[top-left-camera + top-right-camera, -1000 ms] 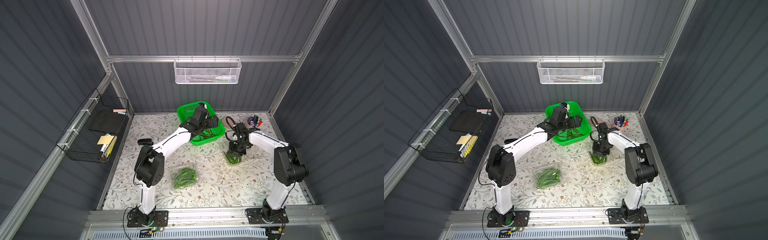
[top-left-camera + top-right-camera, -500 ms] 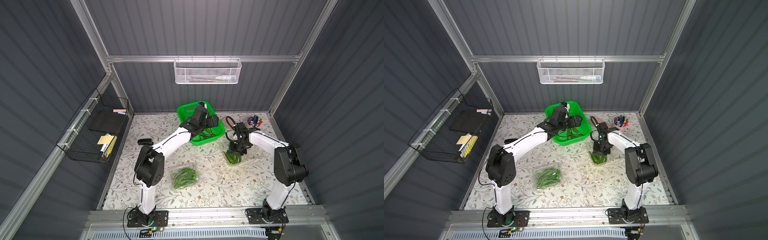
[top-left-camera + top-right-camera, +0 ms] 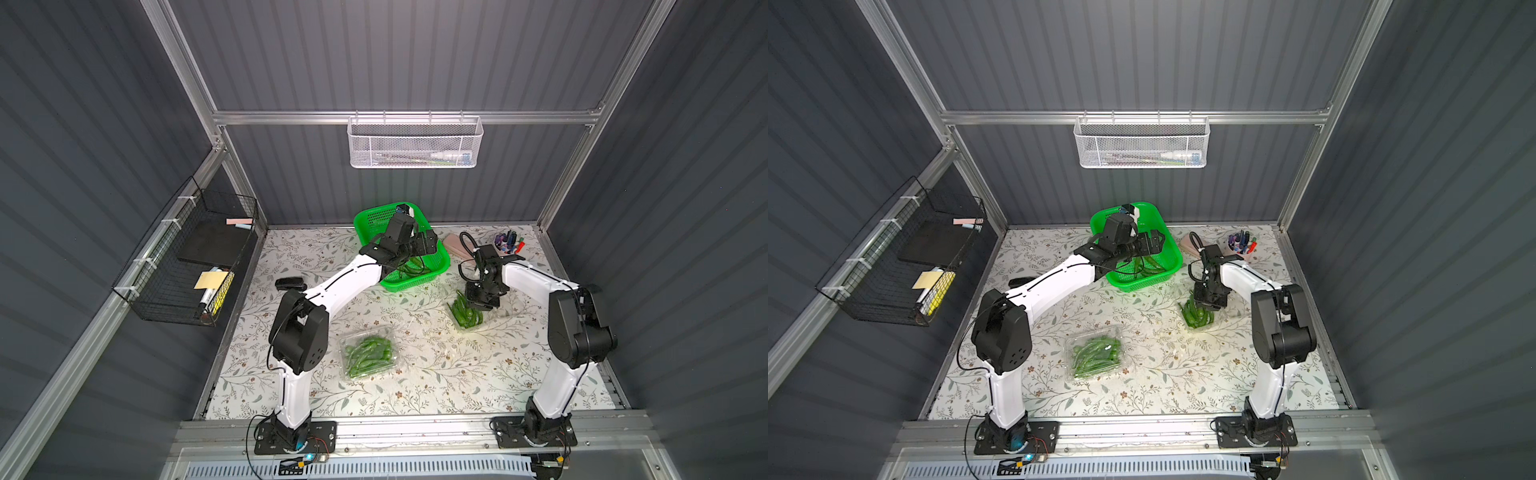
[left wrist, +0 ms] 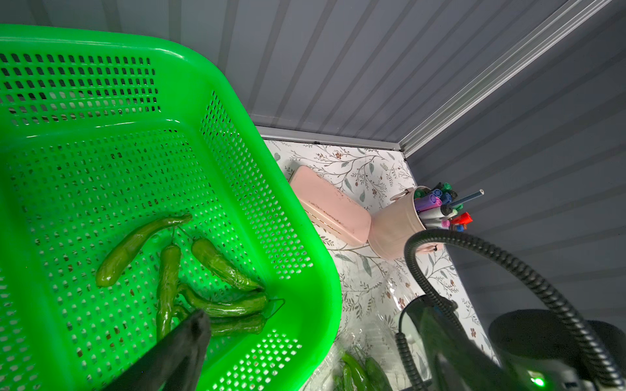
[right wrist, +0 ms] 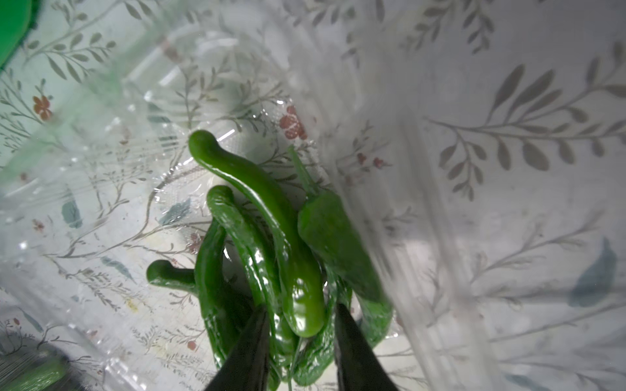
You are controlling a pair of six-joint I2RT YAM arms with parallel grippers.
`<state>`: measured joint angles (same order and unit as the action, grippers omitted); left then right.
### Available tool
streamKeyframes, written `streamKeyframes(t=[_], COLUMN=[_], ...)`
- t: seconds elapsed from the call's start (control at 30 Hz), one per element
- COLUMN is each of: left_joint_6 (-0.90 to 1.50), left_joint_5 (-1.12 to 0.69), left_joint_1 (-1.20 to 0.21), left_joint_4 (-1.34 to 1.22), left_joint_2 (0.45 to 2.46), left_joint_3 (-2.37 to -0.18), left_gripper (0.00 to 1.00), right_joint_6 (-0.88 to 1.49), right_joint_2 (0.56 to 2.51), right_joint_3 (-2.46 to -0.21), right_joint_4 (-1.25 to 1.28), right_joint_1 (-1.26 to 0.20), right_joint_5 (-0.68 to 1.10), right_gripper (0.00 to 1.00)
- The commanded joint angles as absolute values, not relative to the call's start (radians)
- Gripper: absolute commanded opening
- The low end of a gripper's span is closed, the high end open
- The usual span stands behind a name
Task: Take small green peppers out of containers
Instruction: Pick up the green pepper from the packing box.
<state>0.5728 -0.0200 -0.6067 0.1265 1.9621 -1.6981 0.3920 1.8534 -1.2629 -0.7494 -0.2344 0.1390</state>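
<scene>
Two black fingers [image 5: 250, 342] of the right gripper [image 5: 299, 316] stand narrowly apart, just over glossy, curved small green peppers [image 5: 257, 203] inside a clear, crinkly plastic container [image 5: 111, 142]. Wide open and holding nothing, the left gripper [image 3: 426, 246] hangs over a perforated green basket [image 4: 271, 189] with wrinkled peppers inside. A second container [image 3: 368, 353] lies full near the left arm.

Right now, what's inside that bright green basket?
At least five small green peppers lie on the green basket's perforated floor, bunched toward one corner. A dark finger of the left end effector covers part of the floor, so more could be hidden there.
</scene>
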Motion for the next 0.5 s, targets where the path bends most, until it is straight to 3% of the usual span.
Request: streamKeyframes(t=[0.0,0.3,0.47], left_joint_6=[0.565,0.569,0.572], left_joint_5=[-0.036,-0.040,-0.041], left_joint_1=[-0.601,-0.601,-0.601], left_joint_4=[0.118,0.118,0.127], left_joint_2=[1.970,1.979,1.982], left_joint_3=[-1.689,-1.698,-1.709], left_gripper=[0.99,0.99,0.99], right_joint_6=[0.380,0.385,0.393], right_joint_2=[1.873,1.930,1.935], right_joint_3=[-1.259,-1.255,-1.260], right_joint_4=[-0.749,-0.735,-0.727], right_joint_1=[-0.238,-0.253,-0.255], right_joint_5=[0.156,0.156,0.141], right_gripper=[0.33,0.29,0.21])
